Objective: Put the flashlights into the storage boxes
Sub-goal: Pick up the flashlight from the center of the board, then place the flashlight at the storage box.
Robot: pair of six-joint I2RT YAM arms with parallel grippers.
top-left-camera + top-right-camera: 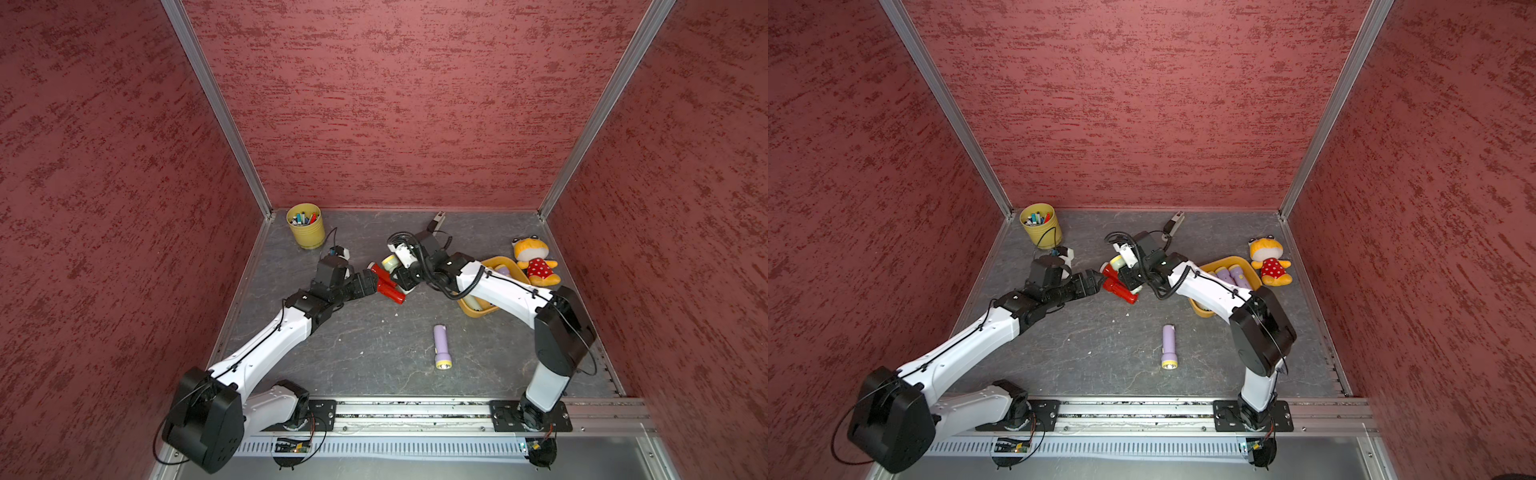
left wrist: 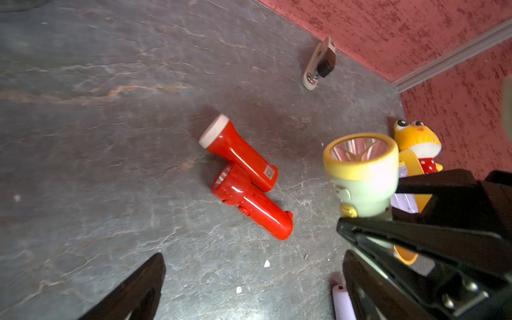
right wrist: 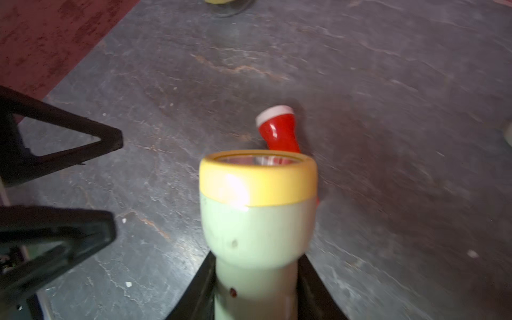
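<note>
My right gripper (image 3: 256,263) is shut on the body of a pale green flashlight (image 3: 257,221) with a yellow head, held above the table (image 1: 374,340); in both top views it shows near the middle (image 1: 390,262) (image 1: 1116,262). Two red flashlights (image 2: 238,152) (image 2: 252,205) lie side by side on the table just beyond my left gripper (image 2: 253,266), which is open and empty. A lilac flashlight (image 1: 440,347) lies alone nearer the front. The orange-yellow storage box (image 1: 1221,262) sits under the right arm with lilac flashlights (image 1: 1233,275) inside.
A yellow ribbed cup (image 1: 305,226) of pens stands at the back left. A grey-and-white stapler-like object (image 1: 436,220) lies by the back wall. An orange plush toy (image 1: 534,259) sits right behind the box. Red walls enclose three sides.
</note>
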